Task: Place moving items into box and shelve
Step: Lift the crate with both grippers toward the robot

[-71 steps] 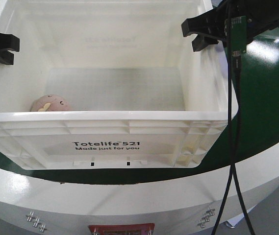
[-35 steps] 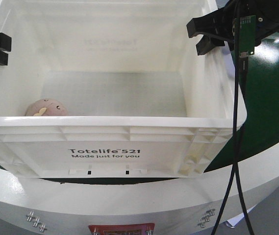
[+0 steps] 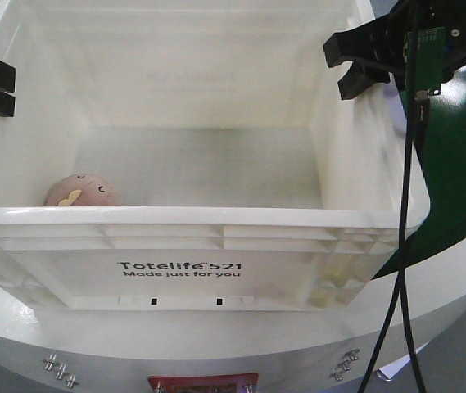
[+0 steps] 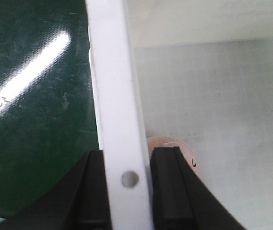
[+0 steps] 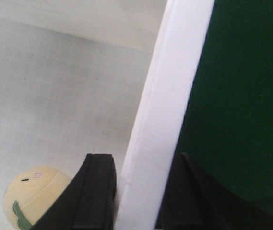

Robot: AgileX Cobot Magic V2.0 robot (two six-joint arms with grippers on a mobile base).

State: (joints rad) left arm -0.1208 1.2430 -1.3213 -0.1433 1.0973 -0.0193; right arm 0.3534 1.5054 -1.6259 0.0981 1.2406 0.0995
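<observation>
White rectangular plastic tote (image 3: 298, 262), ribbed under its rim and printed "Totelife 521 Made just for you" on the near wall, sits between my two arms over the dark green glossy tabletop (image 3: 462, 164). From the front camera I cannot tell whether its base touches that surface or hangs just above it.

My left gripper (image 3: 7, 88) has its black fingers pinched on the tote's left rim. The left wrist camera shows that rim running straight up between them, one finger (image 4: 90, 191) outside the wall and the other inside. My right gripper (image 3: 349, 67) is clamped the same way on the tote's right rim, and its wrist camera shows the inner finger (image 5: 98, 191) within the tote and the outer one over the green.

Both moving items lie on the tote's floor. The pinkish rounded lump (image 3: 83, 190) rests in the near left corner, close to the left wall. The pale yellow rounded lump (image 5: 35, 191), with a green mark low on it, lies beside the right gripper's inner finger.

A black cable (image 3: 404, 246) hangs from the right arm past the tote's near right corner.
</observation>
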